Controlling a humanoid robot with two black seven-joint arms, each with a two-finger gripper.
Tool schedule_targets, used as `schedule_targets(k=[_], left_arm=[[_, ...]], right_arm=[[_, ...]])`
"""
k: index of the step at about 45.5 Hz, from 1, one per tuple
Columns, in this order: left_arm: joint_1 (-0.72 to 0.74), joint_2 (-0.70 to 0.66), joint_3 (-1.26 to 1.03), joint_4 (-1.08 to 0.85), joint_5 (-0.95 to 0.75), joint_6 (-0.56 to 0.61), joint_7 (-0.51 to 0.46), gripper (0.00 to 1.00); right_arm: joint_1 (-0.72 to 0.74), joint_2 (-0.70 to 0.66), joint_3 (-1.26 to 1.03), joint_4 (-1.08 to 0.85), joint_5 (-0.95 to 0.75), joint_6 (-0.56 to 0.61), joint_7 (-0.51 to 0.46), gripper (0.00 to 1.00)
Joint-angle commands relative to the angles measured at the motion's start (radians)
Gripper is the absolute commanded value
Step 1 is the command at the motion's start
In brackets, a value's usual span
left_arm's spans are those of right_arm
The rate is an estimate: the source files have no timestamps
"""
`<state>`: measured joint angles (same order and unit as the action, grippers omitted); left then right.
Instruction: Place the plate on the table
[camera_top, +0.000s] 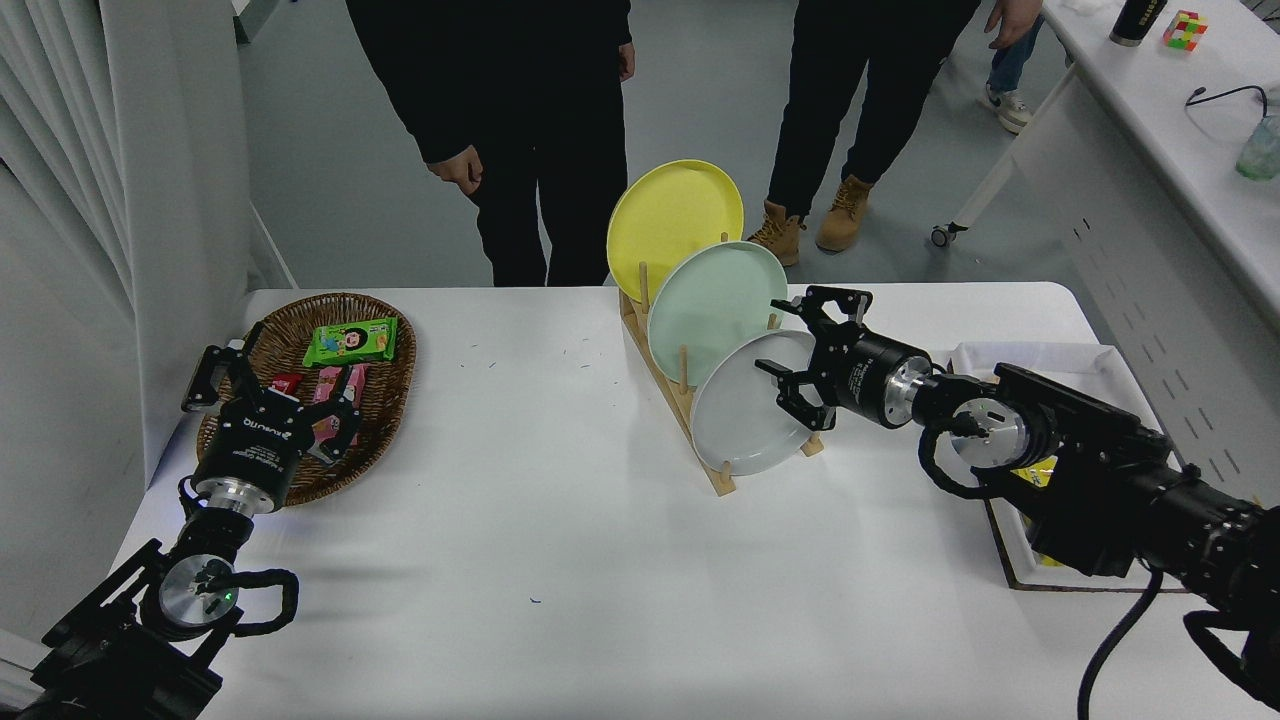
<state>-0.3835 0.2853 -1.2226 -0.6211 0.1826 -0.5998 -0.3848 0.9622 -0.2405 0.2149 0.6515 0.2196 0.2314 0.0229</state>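
Head view, grey plate (738, 415) upright in wooden rack (722, 478), snacks (350, 341) in basket (399, 385)

Grey-green smooth floor (380, 130) beyond, pale pleated curtain (60, 200) down the left side, white perforated-sided desk (1150, 200) on castors at the right, two people in dark clothing (520, 100) stood on the floor, soft even lighting
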Motion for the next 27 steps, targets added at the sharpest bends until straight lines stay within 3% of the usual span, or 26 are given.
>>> schedule_targets(k=[1,27], left_arm=[[0.000,0.000,0.000,0.001,0.000,0.000,0.000,0.98],[0.000,0.000,0.000,0.001,0.000,0.000,0.000,0.98]], right_arm=[[0.001,0.000,0.000,0.002,0.000,-0.004,0.000,0.57],[0.009,0.000,0.000,0.010,0.000,-0.011,0.000,0.46]])
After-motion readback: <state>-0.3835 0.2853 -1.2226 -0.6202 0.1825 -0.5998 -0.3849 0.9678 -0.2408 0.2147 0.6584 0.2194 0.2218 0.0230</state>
